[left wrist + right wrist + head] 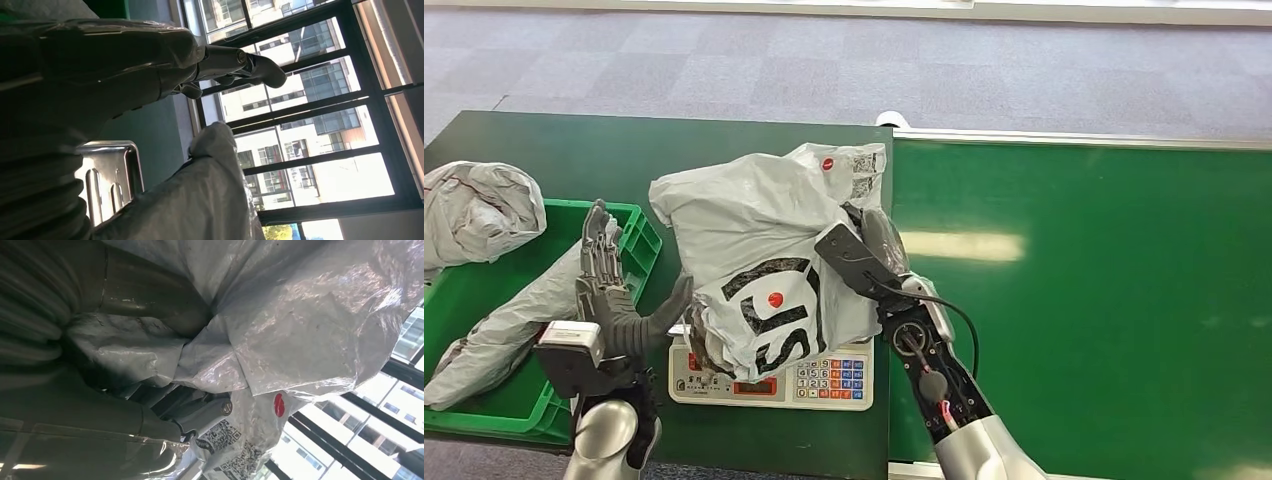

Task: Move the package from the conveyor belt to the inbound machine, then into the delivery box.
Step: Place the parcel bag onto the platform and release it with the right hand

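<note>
- Across the right half of my view runs the conveyor belt (1084,300), a broad green surface; the package is no longer on it, so I judge the first leg nearly done.
- To its left lies the dark green table (554,150), which carries the scale and, at its left edge, the green delivery box (639,235).
- Over the middle of that table is the package (754,260), a large crumpled grey plastic mailer with black lettering, a red dot and a label at its far corner; its near end rests on the inbound machine.
- In the delivery box lies another grey bag (504,320), and a second grey bag (474,210) bulges over the box's far left side.
- Under the package sits the inbound machine (824,380), a white weighing scale with a keypad and red display facing me.
- My right hand (869,255) grips the package from its right side; in the right wrist view the film (300,330) is bunched against my fingers.
- My left hand (619,300) stands open just left of the package, fingers up and thumb reaching toward it, holding nothing.
- The package is still being set down on the scale; the move left into the box remains.
</note>
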